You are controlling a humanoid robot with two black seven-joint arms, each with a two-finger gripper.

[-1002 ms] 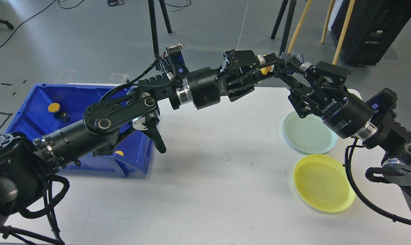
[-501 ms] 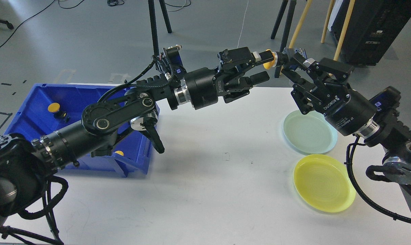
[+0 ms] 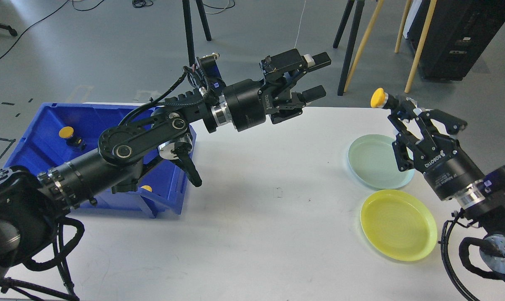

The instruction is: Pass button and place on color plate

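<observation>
My right gripper is shut on a button with a yellow cap and holds it in the air above the far right of the white table, just beyond the pale green plate. The yellow plate lies in front of the green one. My left gripper is open and empty, raised over the table's far edge, well left of the button.
A blue bin stands at the left with more yellow buttons in it, partly hidden by my left arm. Tripod legs and wooden poles stand on the floor beyond the table.
My left gripper let go of the button and stayed almost where it was. My right gripper, holding the button, pulled away to the right and down toward the plates.
</observation>
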